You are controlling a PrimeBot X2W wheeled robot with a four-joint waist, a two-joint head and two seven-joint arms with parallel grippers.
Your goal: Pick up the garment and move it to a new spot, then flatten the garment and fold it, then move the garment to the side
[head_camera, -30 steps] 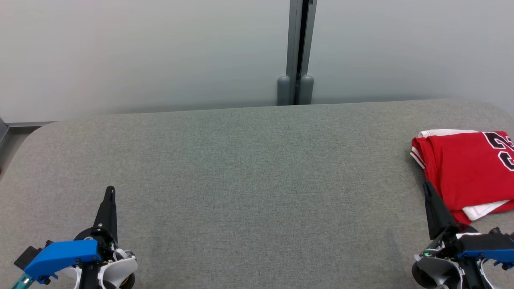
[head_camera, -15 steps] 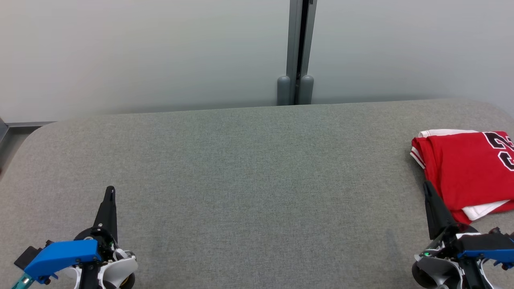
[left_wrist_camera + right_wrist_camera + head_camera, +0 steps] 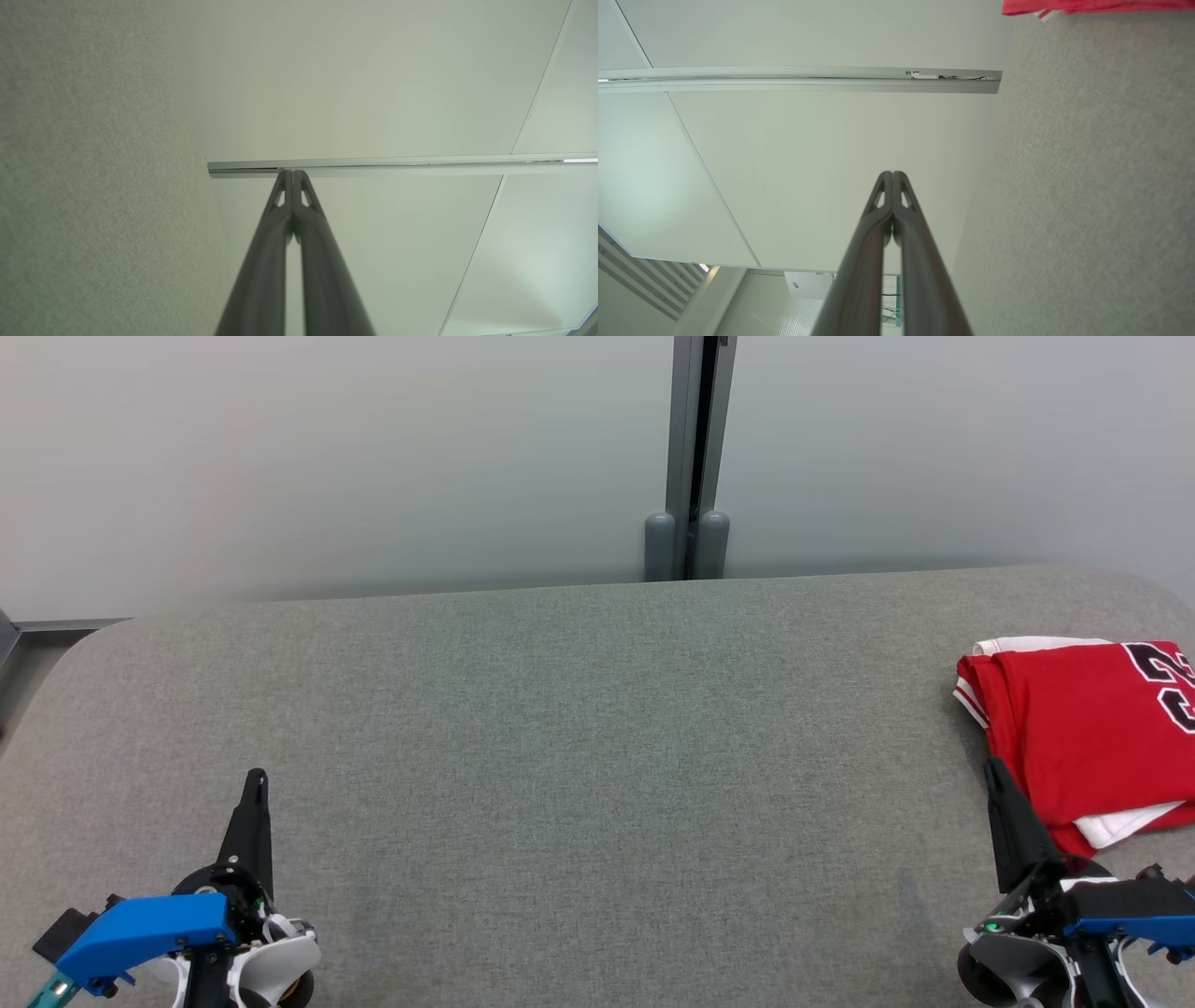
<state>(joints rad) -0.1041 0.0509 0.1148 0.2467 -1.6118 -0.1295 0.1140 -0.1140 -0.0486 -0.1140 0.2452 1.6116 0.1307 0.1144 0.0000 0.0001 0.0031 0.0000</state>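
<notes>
The garment (image 3: 1083,737) is a red jersey with white trim and black numerals, folded and lying at the far right of the grey fabric surface (image 3: 597,756). A strip of it shows as the garment (image 3: 1097,6) along the top edge of the right wrist view. My right gripper (image 3: 991,767) is shut and empty, its tip just left of the jersey's near corner; the fingers meet in the right gripper (image 3: 892,175). My left gripper (image 3: 256,777) rests at the lower left, shut and empty, far from the jersey; its fingers press together in the left gripper (image 3: 293,172).
A pale wall with a grey vertical post (image 3: 691,457) runs behind the surface. The surface's rounded back-left corner (image 3: 84,639) drops off to a metal rail.
</notes>
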